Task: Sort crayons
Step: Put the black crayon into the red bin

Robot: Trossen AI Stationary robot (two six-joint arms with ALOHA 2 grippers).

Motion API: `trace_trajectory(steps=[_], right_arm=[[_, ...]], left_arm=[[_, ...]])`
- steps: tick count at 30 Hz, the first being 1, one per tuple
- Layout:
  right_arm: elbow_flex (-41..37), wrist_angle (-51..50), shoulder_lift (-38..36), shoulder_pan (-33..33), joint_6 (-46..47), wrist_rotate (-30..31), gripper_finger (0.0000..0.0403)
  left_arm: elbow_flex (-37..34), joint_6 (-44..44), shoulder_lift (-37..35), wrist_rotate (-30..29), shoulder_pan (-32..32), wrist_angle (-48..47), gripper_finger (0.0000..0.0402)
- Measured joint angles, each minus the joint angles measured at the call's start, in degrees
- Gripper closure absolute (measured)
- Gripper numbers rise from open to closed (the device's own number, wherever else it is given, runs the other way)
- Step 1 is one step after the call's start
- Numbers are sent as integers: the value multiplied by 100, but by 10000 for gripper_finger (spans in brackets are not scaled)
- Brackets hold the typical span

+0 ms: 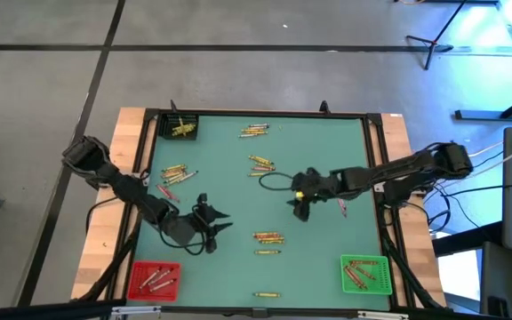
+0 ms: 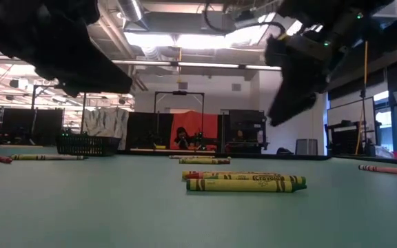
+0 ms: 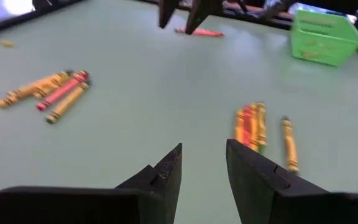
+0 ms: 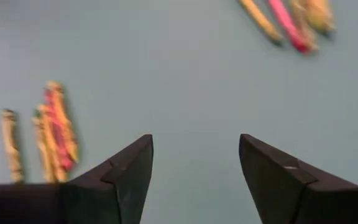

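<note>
high view shows crayons scattered in small groups over the green worktop. right gripper hangs above the middle, spread and empty. left gripper is near the red bin, parted, holding nothing.

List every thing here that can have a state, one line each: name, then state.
Left claw: open, empty, above the mat.
Right claw: open, empty, above the mat.
Red bin: holds crayons.
Green bin: holds crayons.
Black bin: holds yellow crayons.
Loose crayons: lying flat in small clusters on the mat, unsorted.
</note>
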Motion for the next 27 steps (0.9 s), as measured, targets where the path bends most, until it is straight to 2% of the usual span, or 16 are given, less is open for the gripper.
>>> trace_trajectory(steps=[7, 13, 19, 27], right_arm=[[0, -2255, -920, -565, 781, 107, 200], [0, -3658, -1014, -1039, 1505, 48, 226], [-2, -4213, -814, -1283, 1956, -75, 245], [-2, -4067, -272, -1290, 2113, -240, 261]], left_arm=[[-320, 444, 0, -36, 154, 619, 291], [-445, 472, 0, -137, 121, 617, 291], [-446, 488, 0, -151, 107, 698, 291], [-446, 685, 0, -154, 107, 698, 292]])
